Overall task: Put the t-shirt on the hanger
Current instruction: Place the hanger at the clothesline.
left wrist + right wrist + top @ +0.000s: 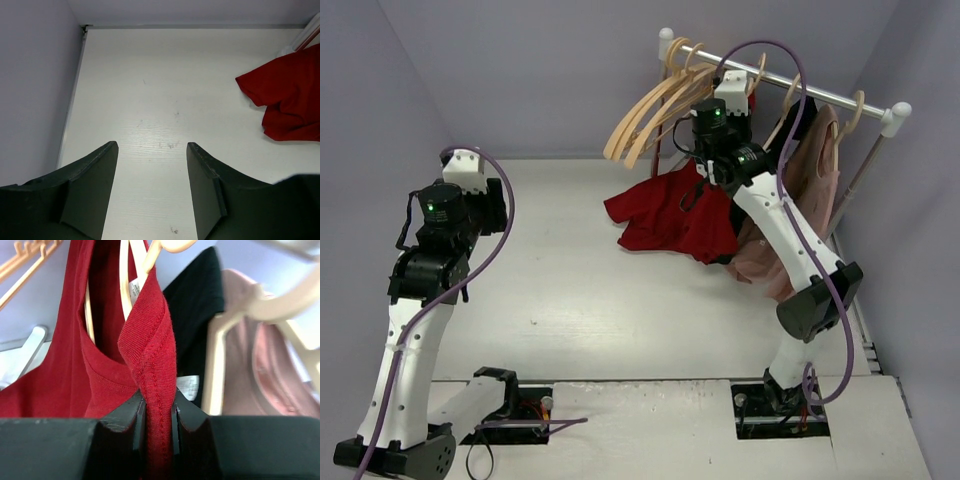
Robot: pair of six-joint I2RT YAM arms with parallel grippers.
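Dark red t-shirt [150, 355] hangs by rail [790, 80], lower part slumped on table [570, 290]. My right fingers [139, 412] clench twisted neckband; wooden hanger [123, 285] sits inside neck opening. My left fingers [200, 170] spread halfway, holding nothing, well apart. Risk: harder tug unhooks hanger, or bunched rib slips free and shirt drops.

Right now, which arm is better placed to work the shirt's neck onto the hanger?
Right, probably. The right gripper is shut on the t-shirt neckband, beside the hanger at the rack. The left gripper hangs open above the table, apart from the shirt.
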